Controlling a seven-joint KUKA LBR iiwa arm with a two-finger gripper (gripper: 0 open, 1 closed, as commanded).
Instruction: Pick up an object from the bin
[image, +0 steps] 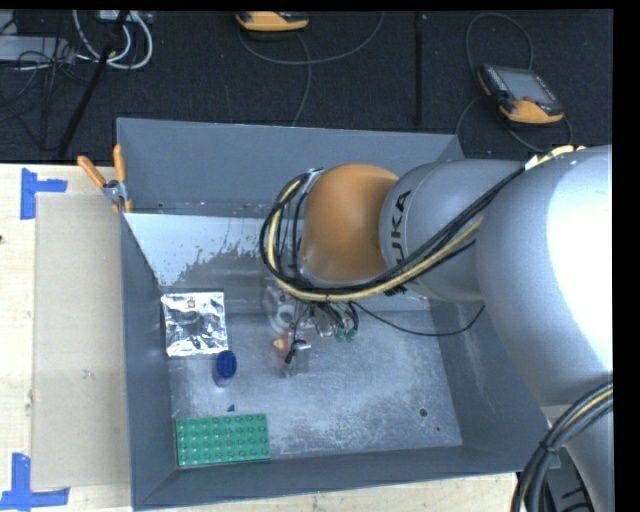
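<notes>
My gripper (289, 352) hangs low over the middle of the bin floor, under the arm's orange cover. Nearest to it, a little to its left, lies a small blue cap-like piece (225, 366). A crinkled silver foil packet (195, 322) lies flat further left, just above the blue piece. A green studded baseplate (222, 440) rests at the bin's front left corner. The gripper stands apart from all three, over bare floor.
The arm reaches in from the right and covers the bin's back right part. A tiny blue speck (230, 407) lies between the blue piece and the green plate. Bare grey floor stretches to the front right.
</notes>
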